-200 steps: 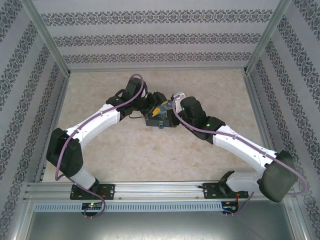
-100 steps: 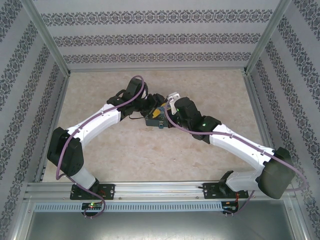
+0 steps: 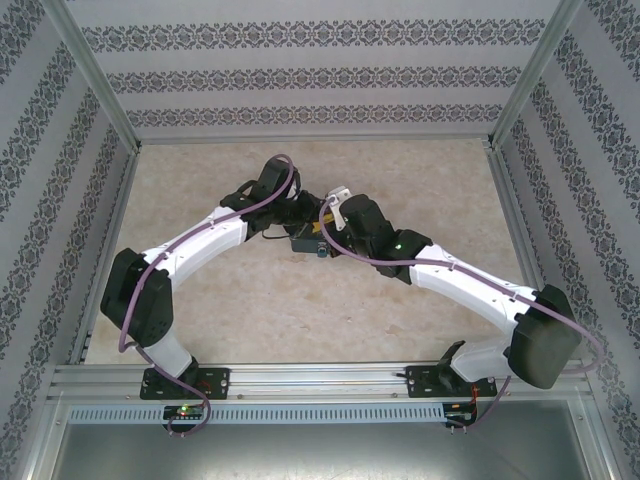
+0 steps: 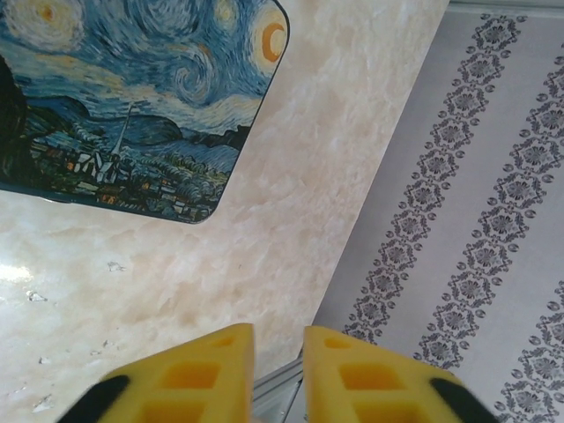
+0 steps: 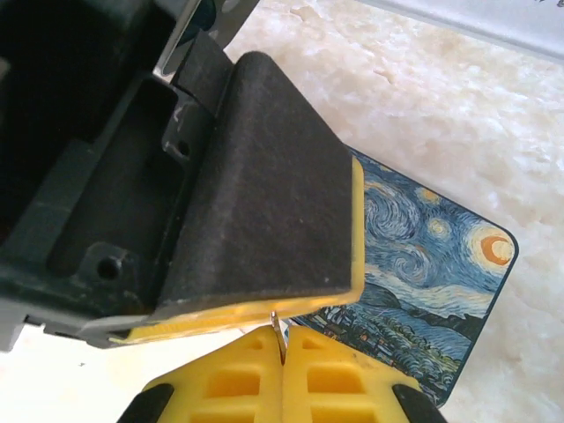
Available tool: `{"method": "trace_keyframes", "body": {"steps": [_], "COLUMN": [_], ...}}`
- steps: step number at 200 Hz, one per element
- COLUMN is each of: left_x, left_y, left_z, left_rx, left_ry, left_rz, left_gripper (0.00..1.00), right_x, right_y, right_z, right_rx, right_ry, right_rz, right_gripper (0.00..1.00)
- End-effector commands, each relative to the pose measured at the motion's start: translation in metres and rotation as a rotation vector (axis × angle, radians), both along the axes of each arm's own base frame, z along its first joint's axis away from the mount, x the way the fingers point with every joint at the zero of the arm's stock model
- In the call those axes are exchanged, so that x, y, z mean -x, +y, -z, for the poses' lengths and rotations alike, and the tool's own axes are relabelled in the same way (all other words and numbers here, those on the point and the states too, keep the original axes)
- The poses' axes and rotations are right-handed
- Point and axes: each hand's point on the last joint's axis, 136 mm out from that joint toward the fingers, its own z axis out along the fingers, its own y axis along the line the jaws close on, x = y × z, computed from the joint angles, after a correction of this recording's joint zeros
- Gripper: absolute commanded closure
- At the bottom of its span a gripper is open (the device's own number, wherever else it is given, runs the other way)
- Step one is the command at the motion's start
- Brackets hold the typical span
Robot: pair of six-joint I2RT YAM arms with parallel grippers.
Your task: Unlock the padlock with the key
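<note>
Bolted at the near edge, at 6 o'clock from above: left arm [image 3: 200, 240] and right arm [image 3: 470, 285], bent inward and meeting over the middle of the bench [image 3: 400, 330]. Between them, at the 6 o'clock edge of the tin [image 3: 305, 242]: the padlock [image 3: 321, 250], tiny and blue-grey, right at the tin's near side; cannot tell whether touching or merely beside.

From the right wrist: right fingers [image 5: 284, 352] pressed together, pinching the key [image 5: 278, 324], a thin silvery sliver poking up toward 12 o'clock. Immediately beyond its tip, looming from 10 o'clock: the black, yellow-edged pad of one of the left fingers [image 5: 256, 176], tilted. Farther off, at 4 o'clock, the painted tin lying flat on the marble.

From the left wrist: left fingers [image 4: 233, 366] close together, parted by a slim gap; cannot tell whether anything is nipped there. Beyond, bare marble; at 10 o'clock the tin's swirl-painted lid; at 3 o'clock the patterned wall [image 4: 458, 220].
</note>
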Motion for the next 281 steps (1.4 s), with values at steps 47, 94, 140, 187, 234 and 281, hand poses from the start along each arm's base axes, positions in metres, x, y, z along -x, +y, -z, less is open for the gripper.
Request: {"method": "trace_keyframes", "body": {"steps": [47,94,140,187,234,281], "left_x": [0.001,-0.011,-0.028,-0.036,-0.034,-0.032], "left_y": [-0.012,-0.01,-0.007,-0.01,-0.004,-0.003], "left_z": [0.002,-0.004,-0.025,-0.062,-0.095,-0.115], "left_rx": [0.015,-0.027,-0.073,0.003,0.144,0.25], "left_ry": [-0.012,-0.157,-0.428,-0.726,-0.885,-0.917], "left_rz": [0.035,0.074,0.129,0.124,0.023,-0.023], "left_gripper": [1.0,1.0,1.0,1.0,1.0,1.0], "right_x": [-0.007,-0.001,0.004,-0.007,-0.015,-0.021], "right_y": [0.006,-0.016,-0.048,-0.053,-0.046,-0.043], "right_z": [-0.014,-0.036,-0.055,-0.059,-0.066,-0.086], "right_rx": [-0.004,-0.209,-0.536,-0.879,-1.024,-1.083], "right_ry": [-0.032,0.05,0.16,0.294,0.334,0.307], "right_rz": [0.015,0.057,0.137,0.187,0.175,0.145], "right_gripper": [1.0,0.42,0.37,0.36,0.38,0.46]}}
